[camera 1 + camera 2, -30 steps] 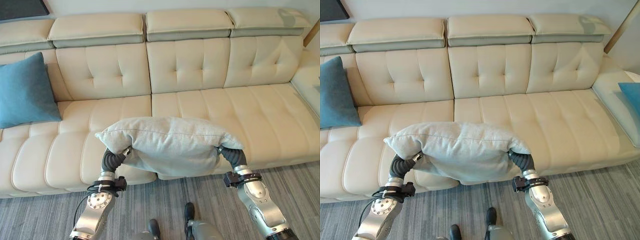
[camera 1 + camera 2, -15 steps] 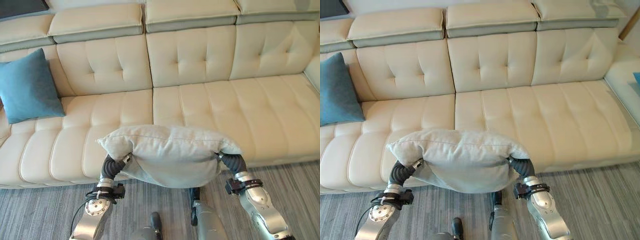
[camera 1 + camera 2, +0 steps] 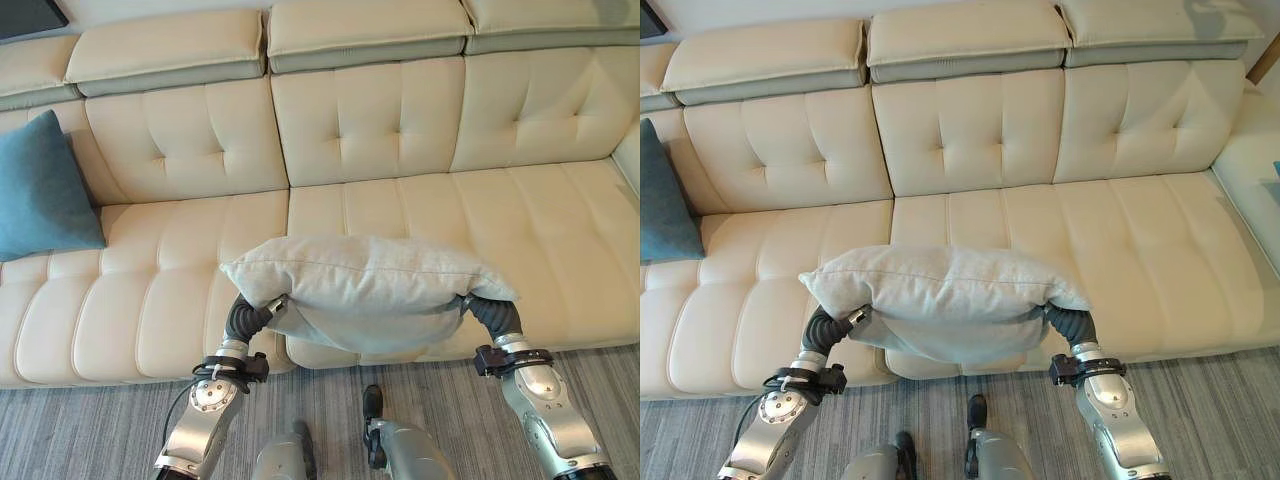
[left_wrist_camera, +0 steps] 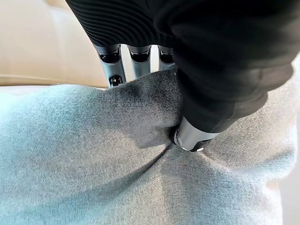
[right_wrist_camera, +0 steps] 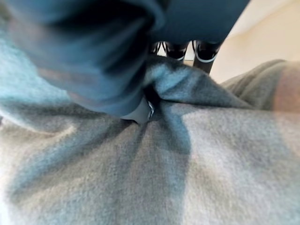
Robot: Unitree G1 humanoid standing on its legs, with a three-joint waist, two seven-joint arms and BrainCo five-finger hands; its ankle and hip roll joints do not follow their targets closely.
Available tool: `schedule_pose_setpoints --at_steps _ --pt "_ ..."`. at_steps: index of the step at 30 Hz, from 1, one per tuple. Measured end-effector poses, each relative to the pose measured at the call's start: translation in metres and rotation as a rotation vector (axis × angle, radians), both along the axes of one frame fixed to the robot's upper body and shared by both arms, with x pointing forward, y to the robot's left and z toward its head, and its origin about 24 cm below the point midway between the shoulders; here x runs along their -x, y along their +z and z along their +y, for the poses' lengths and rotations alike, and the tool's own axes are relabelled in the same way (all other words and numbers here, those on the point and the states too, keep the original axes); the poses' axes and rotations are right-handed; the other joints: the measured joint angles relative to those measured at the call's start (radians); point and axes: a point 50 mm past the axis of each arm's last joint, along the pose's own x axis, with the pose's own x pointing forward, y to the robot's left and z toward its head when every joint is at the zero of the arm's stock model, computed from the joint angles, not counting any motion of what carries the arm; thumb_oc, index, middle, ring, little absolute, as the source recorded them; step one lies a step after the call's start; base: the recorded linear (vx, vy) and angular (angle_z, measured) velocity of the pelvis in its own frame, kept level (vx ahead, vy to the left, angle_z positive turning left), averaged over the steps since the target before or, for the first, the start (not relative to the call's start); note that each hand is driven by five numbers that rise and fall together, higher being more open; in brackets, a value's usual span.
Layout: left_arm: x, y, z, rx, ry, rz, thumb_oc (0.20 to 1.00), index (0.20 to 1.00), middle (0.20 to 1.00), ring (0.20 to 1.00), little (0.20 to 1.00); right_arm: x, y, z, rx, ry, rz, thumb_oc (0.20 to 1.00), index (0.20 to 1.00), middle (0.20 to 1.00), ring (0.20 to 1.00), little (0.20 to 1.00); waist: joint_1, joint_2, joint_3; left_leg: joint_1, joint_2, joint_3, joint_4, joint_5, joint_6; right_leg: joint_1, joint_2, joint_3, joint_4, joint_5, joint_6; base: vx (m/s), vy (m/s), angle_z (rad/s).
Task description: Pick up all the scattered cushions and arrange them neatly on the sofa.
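A pale grey cushion [image 3: 365, 290] hangs between my two hands over the front edge of the cream sofa [image 3: 400, 120], in front of its middle seats. My left hand [image 3: 247, 320] grips the cushion's left end; in the left wrist view its thumb [image 4: 190, 136] digs into the grey cloth [image 4: 93, 164] with the fingers [image 4: 112, 65] behind the fold. My right hand [image 3: 492, 316] holds the right end the same way, its thumb [image 5: 138, 112] pressed into the cloth [image 5: 187, 178]. A teal cushion [image 3: 40, 190] leans upright against the backrest at the sofa's far left.
The sofa's seats [image 3: 560, 240] to the right and between the two cushions are bare. Grey striped carpet [image 3: 90, 430] runs along the sofa's front. The sofa's right arm [image 3: 1260, 170] juts forward at the right edge.
The whole view has shifted. The grey cushion, still held at both ends, now sits a little further right against the sofa's seat seam.
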Motion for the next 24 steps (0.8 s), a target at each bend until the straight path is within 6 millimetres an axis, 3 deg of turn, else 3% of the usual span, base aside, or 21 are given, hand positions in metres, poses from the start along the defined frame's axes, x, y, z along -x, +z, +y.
schedule_pose_setpoints --at_steps 3,4,5,8,10,14,17,20,21,23,24 --pt "0.001 -0.002 -0.001 0.005 0.001 0.008 0.200 0.200 0.200 0.200 0.200 0.001 -0.001 -0.001 0.001 -0.006 0.003 0.200 0.200 0.200 0.200 0.200 0.001 0.017 0.000 0.014 0.004 0.001 -0.018 0.059 0.010 0.011 0.012 0.008 0.006 -0.014 0.041 0.15 0.218 -0.07" --pt "0.002 -0.004 -0.001 0.003 0.001 0.016 0.200 0.200 0.200 0.200 0.200 0.001 -0.002 -0.001 -0.001 -0.011 0.007 0.200 0.200 0.200 0.200 0.200 0.014 0.028 -0.001 0.052 0.005 0.000 -0.068 0.071 0.038 0.021 0.017 0.013 0.008 -0.018 0.054 0.13 0.183 -0.22" --pt "0.003 -0.005 0.001 -0.003 0.002 0.025 0.200 0.200 0.200 0.200 0.200 0.004 -0.006 0.002 -0.010 -0.013 0.018 0.200 0.200 0.200 0.200 0.200 0.013 0.012 -0.003 0.087 -0.023 0.018 -0.104 0.089 0.050 0.028 -0.004 0.037 0.012 -0.024 0.081 0.16 0.239 -0.24" --pt "0.003 -0.004 0.004 -0.014 0.007 0.023 0.200 0.200 0.200 0.200 0.200 0.004 -0.007 0.005 -0.011 -0.010 0.020 0.200 0.200 0.200 0.200 0.200 0.017 0.009 -0.005 0.119 -0.071 0.032 -0.138 0.087 0.068 0.028 -0.051 0.060 0.042 -0.034 0.117 0.08 0.131 -0.07" --pt "0.003 -0.002 0.009 -0.038 0.006 0.018 0.200 0.200 0.200 0.200 0.200 0.004 -0.009 0.009 -0.016 -0.002 0.024 0.200 0.200 0.200 0.200 0.200 0.021 -0.002 -0.003 0.130 -0.095 0.045 -0.141 0.080 0.086 0.023 -0.076 0.066 0.064 -0.031 0.123 0.08 0.138 -0.03" --pt "0.004 0.001 0.023 -0.070 0.044 0.014 0.200 0.200 0.200 0.200 0.200 0.004 -0.012 0.021 -0.031 0.040 0.030 0.200 0.200 0.200 0.200 0.200 0.054 -0.027 -0.003 0.154 -0.111 0.089 -0.139 0.077 0.116 -0.017 -0.109 0.085 0.155 -0.040 0.155 0.07 0.091 -0.24" --pt "0.006 0.000 0.029 -0.079 0.067 0.020 0.200 0.200 0.200 0.200 0.200 0.002 -0.011 0.028 -0.045 0.060 0.026 0.200 0.200 0.200 0.200 0.200 0.063 -0.033 -0.001 0.180 -0.114 0.085 -0.163 0.063 0.135 -0.045 -0.111 0.082 0.189 -0.063 0.186 0.15 0.011 -0.16" --pt "0.004 0.003 0.033 -0.086 0.097 0.007 0.200 0.200 0.200 0.200 0.200 -0.005 -0.005 0.034 -0.041 0.089 0.002 0.200 0.200 0.200 0.200 0.200 0.064 -0.033 0.000 0.184 -0.111 0.068 -0.178 0.058 0.143 -0.093 -0.099 0.089 0.121 -0.059 0.190 0.22 -0.032 0.05" --pt "0.001 0.004 0.033 -0.090 0.098 0.002 0.200 0.200 0.200 0.200 0.200 -0.006 -0.004 0.035 -0.045 0.088 -0.006 0.200 0.200 0.200 0.200 0.200 0.055 -0.034 0.000 0.186 -0.115 0.043 -0.179 0.060 0.139 -0.070 -0.103 0.092 0.039 -0.036 0.201 0.08 -0.022 0.50" --pt "-0.001 0.003 0.031 -0.080 0.112 0.000 0.200 0.200 0.200 0.200 0.200 -0.009 0.000 0.035 -0.042 0.091 -0.020 0.200 0.200 0.200 0.200 0.200 0.045 -0.045 -0.001 0.202 -0.126 0.018 -0.179 0.073 0.129 -0.034 -0.107 0.090 -0.005 0.066 0.178 0.08 -0.064 0.60" --pt "-0.001 0.003 0.029 -0.067 0.130 -0.006 0.200 0.200 0.200 0.200 0.200 -0.015 0.006 0.038 -0.036 0.095 -0.046 0.200 0.200 0.200 0.200 0.200 0.048 -0.035 -0.002 0.198 -0.116 0.001 -0.177 0.067 0.107 -0.028 -0.099 0.083 -0.012 0.090 0.162 0.08 -0.068 0.30"
